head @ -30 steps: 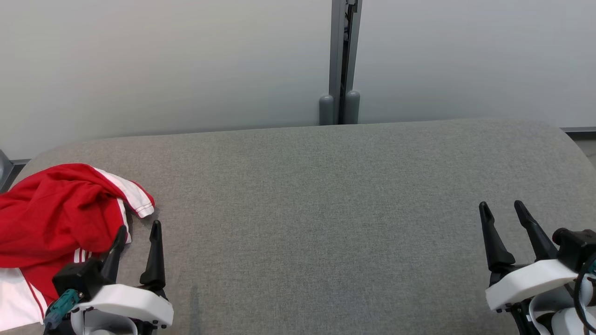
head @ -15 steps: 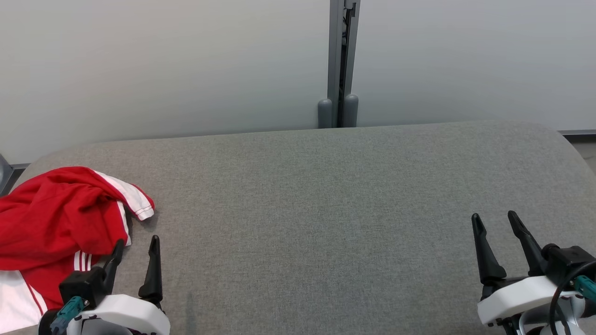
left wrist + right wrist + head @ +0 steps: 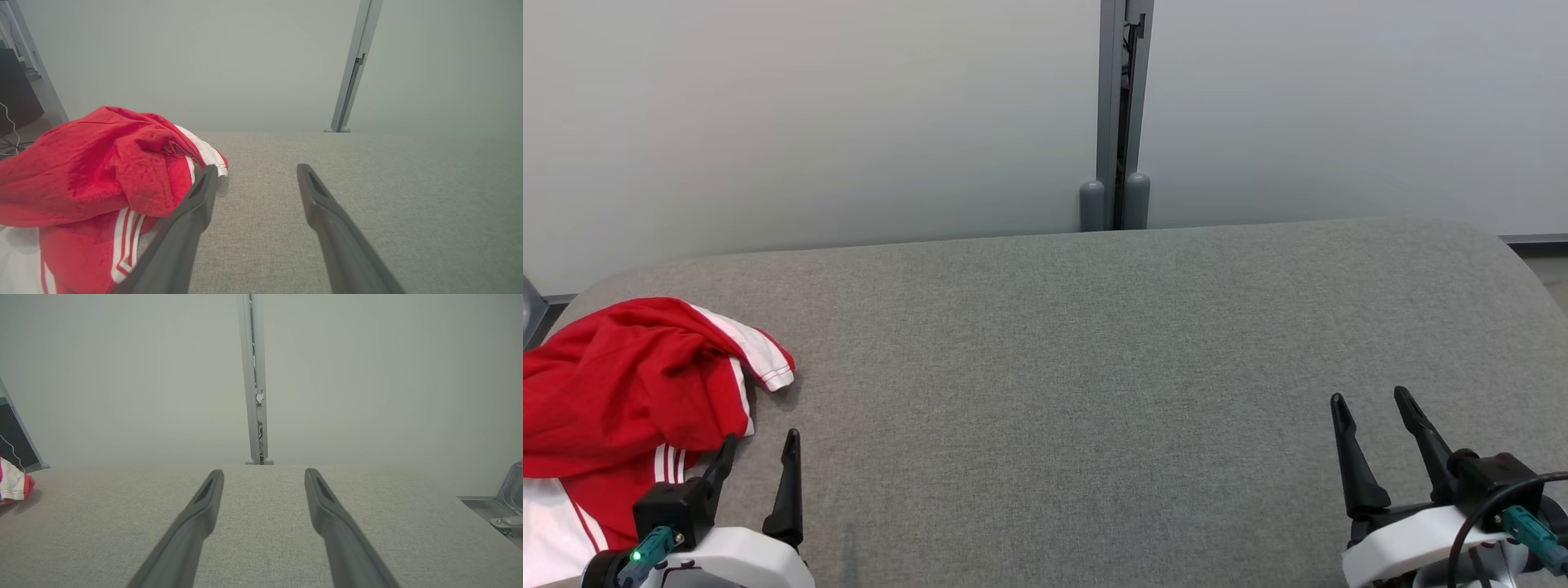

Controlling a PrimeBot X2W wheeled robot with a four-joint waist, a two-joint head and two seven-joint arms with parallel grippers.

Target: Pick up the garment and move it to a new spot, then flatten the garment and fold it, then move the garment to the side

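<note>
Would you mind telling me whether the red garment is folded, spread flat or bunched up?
Bunched up: the red garment lies in a rumpled heap on the gray surface, layers overlapping.

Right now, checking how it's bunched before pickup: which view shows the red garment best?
The left wrist view: the garment sits close, its folds and white stripes plain. The head view has it crumpled at lower left, partly cut off. The right wrist view catches a sliver.

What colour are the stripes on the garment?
White, three thin stripes on the red garment; clearest in the left wrist view.
</note>
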